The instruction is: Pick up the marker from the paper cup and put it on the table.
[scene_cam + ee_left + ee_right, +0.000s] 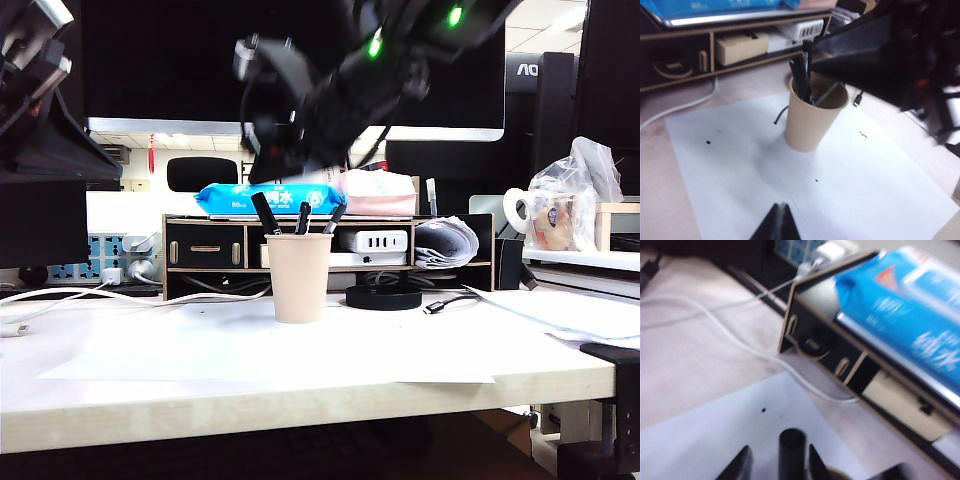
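The beige paper cup [300, 277] stands upright on a white sheet in the middle of the table [300, 400], with three dark pens sticking out. The tallest and thickest, at the left, is the marker [265, 213]; no lettering shows. My right arm reaches across from the upper right, blurred, and its gripper [268, 165] hangs just over the marker. In the right wrist view the right gripper [778, 461] is open, its fingers either side of the marker's top [791, 442]. The left gripper [781, 205] is shut and empty, above the sheet in front of the cup [812, 120].
Behind the cup stands a black-and-wood drawer shelf [205, 245] with a blue wipes pack [270, 198] on top. A white cable [60, 295] trails at the left and a black round disc [383, 296] lies right of the cup. A bagged white mug [545, 215] sits far right.
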